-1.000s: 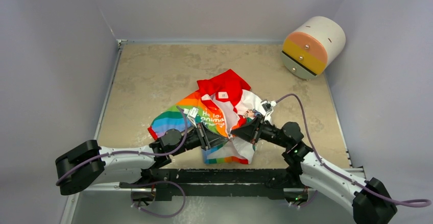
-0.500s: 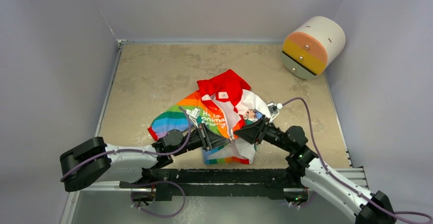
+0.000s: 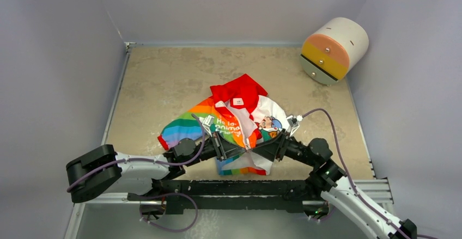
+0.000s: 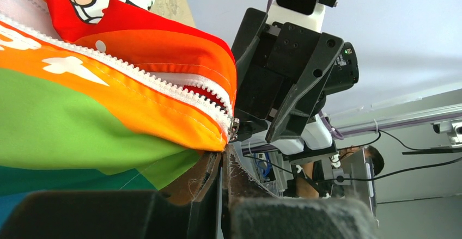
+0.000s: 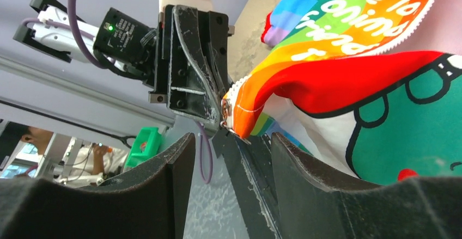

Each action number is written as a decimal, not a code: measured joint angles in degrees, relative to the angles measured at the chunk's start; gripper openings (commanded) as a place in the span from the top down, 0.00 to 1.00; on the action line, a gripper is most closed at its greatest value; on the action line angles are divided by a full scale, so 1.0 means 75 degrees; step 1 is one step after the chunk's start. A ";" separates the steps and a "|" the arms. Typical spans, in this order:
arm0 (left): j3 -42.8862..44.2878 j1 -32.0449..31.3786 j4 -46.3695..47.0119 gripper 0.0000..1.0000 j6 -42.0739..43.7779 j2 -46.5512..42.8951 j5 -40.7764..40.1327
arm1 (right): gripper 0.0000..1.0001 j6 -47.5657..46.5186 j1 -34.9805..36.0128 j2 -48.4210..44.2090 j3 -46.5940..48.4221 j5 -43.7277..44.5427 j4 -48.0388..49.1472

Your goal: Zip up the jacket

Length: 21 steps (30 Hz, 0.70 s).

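Tension is what we read in the left-hand hold: the left gripper [image 3: 219,142] sits near the middle of the jacket's near edge, fingers pressed together on the orange hem at the foot of the zip. We judge that this pins the jacket's bottom so the teeth have something to pull against. The jacket lies crumpled on the table [image 3: 163,75], with the red hood on its far side, a rainbow sleeve off its left side, and the black rail [image 3: 239,187] of the arm bases just off its near edge. The jacket's front lies open, and the white zip teeth [image 4: 136,78] meet only at the slider [image 4: 235,128], low beside the pinched hem, so we take the zipping as barely begun. At the jacket's near right side the right gripper [image 3: 271,146] faces the left one, fingers spread, with the slider in the gap between them and neither pad touching it, as far as we can tell. We think the spread frames the pull tab before a close. Far off the jacket's right, a banded drum [image 3: 333,47] plays no part
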 measured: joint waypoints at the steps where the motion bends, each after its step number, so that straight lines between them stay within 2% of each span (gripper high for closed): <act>1: 0.0000 0.0000 0.0000 1.00 -0.0017 0.0003 0.0000 | 0.44 0.0000 0.0000 -0.0026 0.0000 -0.0079 -0.0070; 10: 0.0000 0.0000 0.0160 1.00 -0.0032 0.0082 0.0000 | 0.49 0.0087 0.0000 0.0379 -0.0122 -0.0589 0.0163; 21: 0.0000 0.0000 0.0230 1.00 -0.0102 0.0131 0.0003 | 0.55 0.0187 0.0055 0.1343 -0.0125 -0.0927 0.1373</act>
